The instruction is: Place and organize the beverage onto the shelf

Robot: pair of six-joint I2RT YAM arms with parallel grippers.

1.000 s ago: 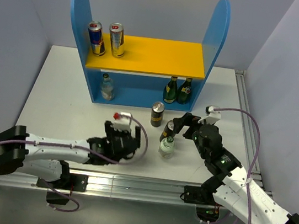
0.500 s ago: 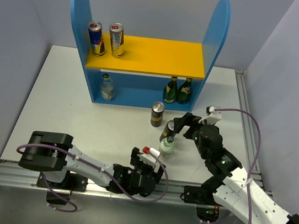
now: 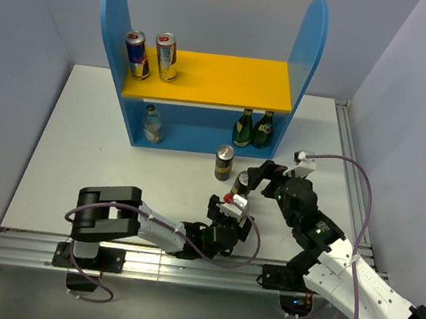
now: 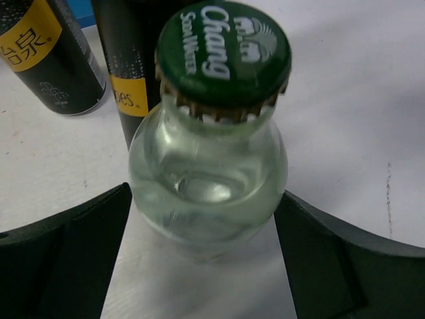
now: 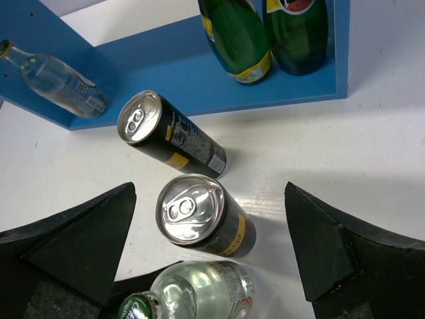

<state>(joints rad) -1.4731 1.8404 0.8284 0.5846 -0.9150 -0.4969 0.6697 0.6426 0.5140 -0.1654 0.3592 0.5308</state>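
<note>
The shelf [image 3: 209, 76] stands at the back. A blue-and-silver can [image 3: 136, 54] and a gold can [image 3: 165, 56] are on its yellow board. A clear bottle [image 3: 152, 123] is on the lower level. One black-and-gold can [image 3: 224, 162] stands in front of the shelf, and a second [image 5: 199, 216] stands nearer. My right gripper [image 5: 209, 199] is open above that second can. A clear green-capped bottle [image 4: 209, 179] stands between the fingers of my open left gripper [image 4: 204, 199]. In the top view my left gripper [image 3: 235, 213] mostly hides the bottle.
Two green bottles [image 3: 253, 129] stand at the right end of the shelf's lower level. My left arm [image 3: 162, 236] lies along the table's near edge. The nearer can and the green-capped bottle stand close together, between the two grippers.
My left arm has swung from the left-middle of the table to the right, and its open jaws now sit around the green-capped bottle. The right arm has not moved.
</note>
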